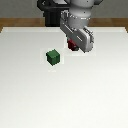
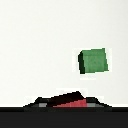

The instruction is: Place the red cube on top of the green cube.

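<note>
A: Where's the red cube?
B: Under the arm's tool, mostly hidden; wrist cam shows it betw. the fingers, which look closed on it. Lifted or on the white bench? Can't tell.
A: And the green cube?
B: Sitting alone on the bench, apart from the red one, toward the exterior view's left.

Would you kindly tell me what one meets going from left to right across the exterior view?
green cube → red cube, mostly hidden at the pincer, both on the white table.
</note>
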You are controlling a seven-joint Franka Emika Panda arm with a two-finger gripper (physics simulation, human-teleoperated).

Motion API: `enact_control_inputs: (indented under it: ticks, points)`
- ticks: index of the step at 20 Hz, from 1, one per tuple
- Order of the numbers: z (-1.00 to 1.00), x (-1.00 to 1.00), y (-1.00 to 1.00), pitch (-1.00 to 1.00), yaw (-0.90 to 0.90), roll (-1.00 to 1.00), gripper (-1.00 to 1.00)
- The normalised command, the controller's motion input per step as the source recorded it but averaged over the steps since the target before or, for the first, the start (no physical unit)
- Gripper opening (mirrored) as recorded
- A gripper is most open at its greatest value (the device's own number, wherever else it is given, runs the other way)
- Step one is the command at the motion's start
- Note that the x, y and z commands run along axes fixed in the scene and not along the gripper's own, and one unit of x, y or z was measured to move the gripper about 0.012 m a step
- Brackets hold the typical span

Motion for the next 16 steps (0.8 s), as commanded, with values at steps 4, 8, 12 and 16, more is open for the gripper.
enact_control_inputs:
  ticks: [4,8,12,16]
  points:
    - [0.75,0.0,-0.12,0.0,0.0,0.0,-1.0]
    - [0.0,0.0,-0.75,0.0,0.0,0.0,-1.0]
    - [0.0,0.0,-0.75,0.0,0.0,0.0,-1.0]
    - [0.0,-0.25,0.0,0.0,0.0,0.0,-1.0]
